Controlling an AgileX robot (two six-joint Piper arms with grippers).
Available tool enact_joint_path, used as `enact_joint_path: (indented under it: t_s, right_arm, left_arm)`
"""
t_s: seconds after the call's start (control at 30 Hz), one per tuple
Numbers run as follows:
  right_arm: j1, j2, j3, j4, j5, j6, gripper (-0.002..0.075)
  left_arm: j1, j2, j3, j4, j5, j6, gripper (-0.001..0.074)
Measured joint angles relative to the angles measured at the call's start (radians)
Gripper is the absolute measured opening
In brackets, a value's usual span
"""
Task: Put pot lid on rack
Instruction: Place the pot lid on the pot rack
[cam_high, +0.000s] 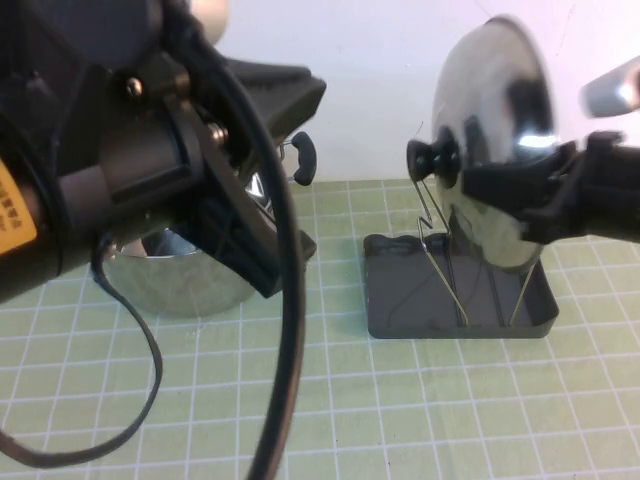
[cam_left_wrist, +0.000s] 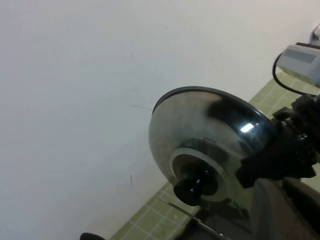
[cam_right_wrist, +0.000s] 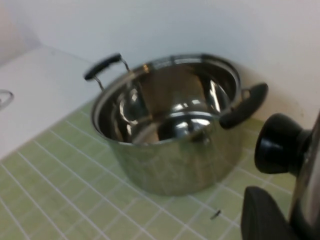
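**Steel lid held on edge over the wire rack**

Stainless steel fills the right of the high view: the pot lid (cam_high: 497, 140) stands on its edge, its domed face and black knob (cam_high: 433, 158) turned toward the robot's left. The right gripper (cam_high: 520, 195) comes in from the right and is clamped on the lid's rim, its black fingers (cam_high: 500, 185) pressed against the shiny dome. Directly below the gripper sits the rack (cam_high: 455, 305), a dark grey tray with thin wire loops (cam_high: 440, 245) rising from it; the lid's lower edge dips between the wires just above the tray (whether it touches the tray floor I cannot tell).

Well to the left of the right gripper, the open pot (cam_high: 185, 275) stands on the green gridded mat (cam_high: 400, 410), one black handle (cam_high: 303, 158) pointing toward the lid. The right wrist view shows the pot's empty interior (cam_right_wrist: 172, 117).

The left gripper (cam_high: 245, 250) hangs raised in the foreground, close to the camera and in front of the pot, well apart from the lid; I cannot tell how its fingers stand. From its wrist camera the lid (cam_left_wrist: 205, 140) appears with the right gripper's fingers (cam_left_wrist: 270, 160) on its rim.
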Motion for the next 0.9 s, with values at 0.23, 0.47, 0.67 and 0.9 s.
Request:
enact_joint_path:
  t_s: [0.23, 0.47, 0.67, 0.9]
  right_arm:
    - [0.016, 0.135, -0.029, 0.006, -0.035, -0.088, 0.0112]
    - [0.016, 0.207, -0.03, 0.01, -0.054, -0.17, 0.0119]
    - [0.016, 0.21, -0.04, 0.021, -0.053, -0.197, 0.0365]
    - [-0.017, 0.153, -0.051, 0.021, -0.073, -0.222, 0.0531]
  left_arm:
    - [0.0, 0.0, 0.033, 0.0, 0.014, -0.03, 0.0002]
    - [0.0, -0.047, 0.112, 0.16, 0.025, -0.191, 0.0002]
    - [0.0, -0.139, 0.181, 0.414, 0.083, -0.431, 0.0002]
    - [0.0, -0.297, 0.266, 0.708, 0.244, -0.642, 0.0001]
